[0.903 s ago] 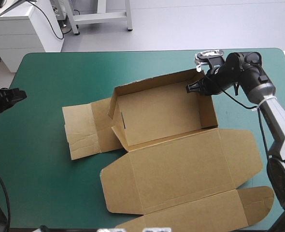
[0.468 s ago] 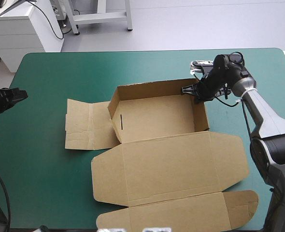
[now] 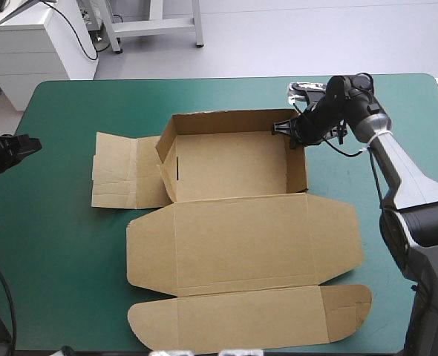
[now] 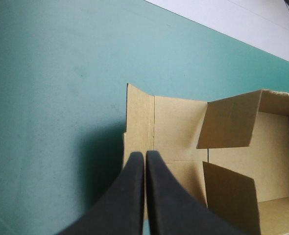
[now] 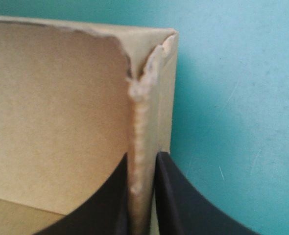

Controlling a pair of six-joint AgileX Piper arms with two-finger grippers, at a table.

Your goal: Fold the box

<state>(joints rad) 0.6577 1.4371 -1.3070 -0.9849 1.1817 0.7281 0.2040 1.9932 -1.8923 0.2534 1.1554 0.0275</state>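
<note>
One camera looks down from high up and behind, seeing most of the bench and the whole box. The camera on the left pincer looks across the bench from well off toward the box's left end. The camera on the right pincer sits right up against its far right corner, which the high view shows too.

We find the box mid-surface, its tray toward the far edge, its lid flat toward the near edge and a flap flat at its left. The right pincer straddles the tray's far right corner. The left pincer sits at the left edge, well apart.
</note>
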